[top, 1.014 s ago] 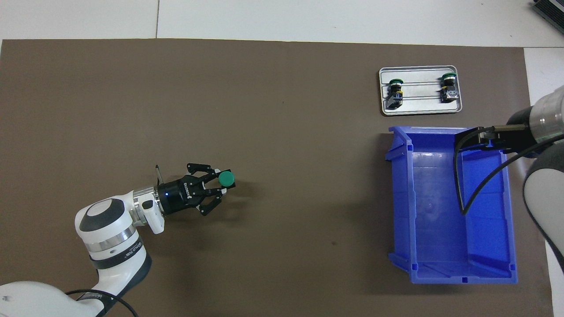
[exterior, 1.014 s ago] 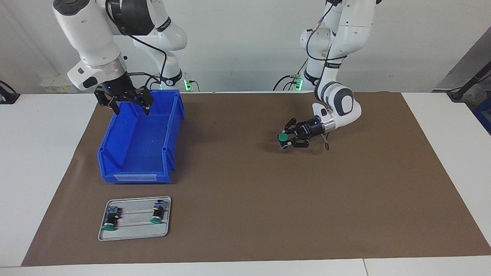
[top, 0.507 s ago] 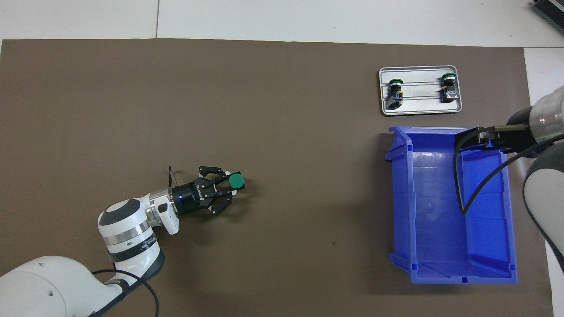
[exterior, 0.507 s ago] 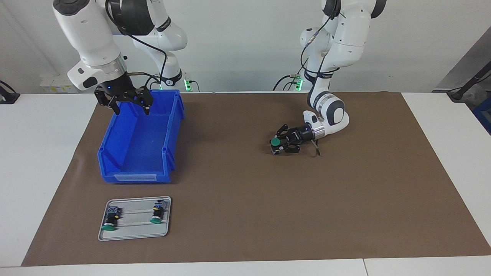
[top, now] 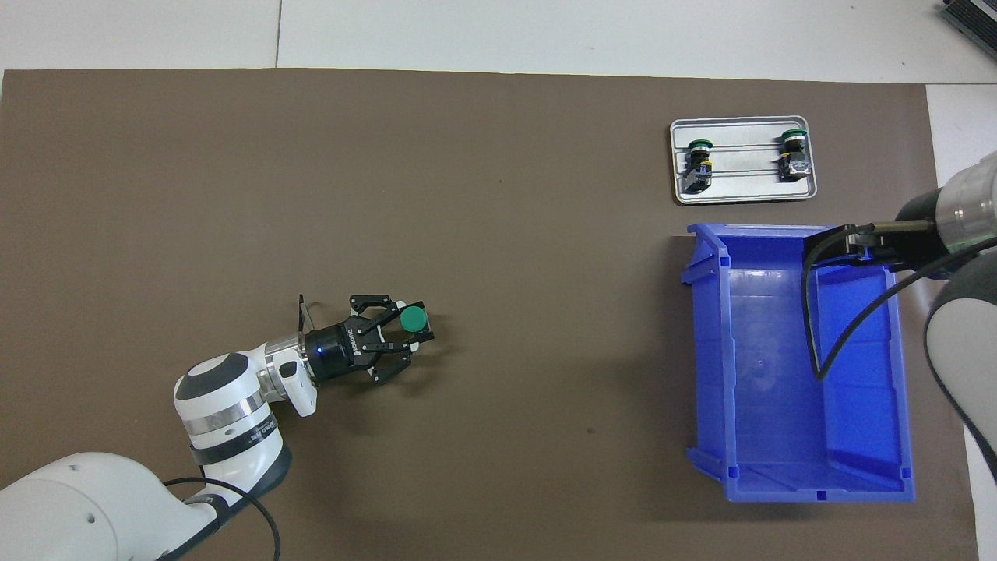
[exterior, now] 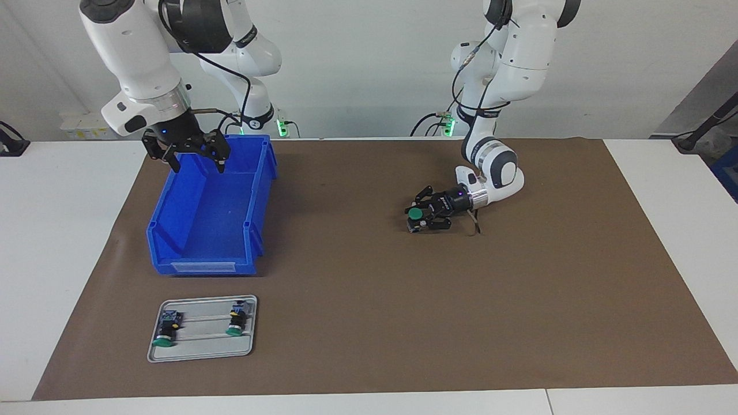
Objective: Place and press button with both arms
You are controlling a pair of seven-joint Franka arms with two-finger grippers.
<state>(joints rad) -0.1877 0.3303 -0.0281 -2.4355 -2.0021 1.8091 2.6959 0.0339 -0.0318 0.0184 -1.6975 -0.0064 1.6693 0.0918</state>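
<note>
The button (exterior: 414, 213) stands upright with its green cap (top: 413, 318) on top, its base down at the brown mat near the table's middle. My left gripper (exterior: 420, 217) lies low and level over the mat, its jaws on either side of the button's (top: 413, 318) black body. The left gripper (top: 410, 322) is letting go of the button. My right gripper (exterior: 197, 164) hangs open and empty over the end of the blue bin (exterior: 203, 242) nearer to the metal tray. That arm waits.
A metal tray (exterior: 202, 343) holding two more green-capped buttons (exterior: 163, 333) (exterior: 234, 323) lies farther from the robots than the bin (top: 779, 436). The brown mat (exterior: 519, 300) covers most of the white table.
The left arm carried the button down to the mat and a little toward the right arm's end, then stopped. The right arm has not moved.
</note>
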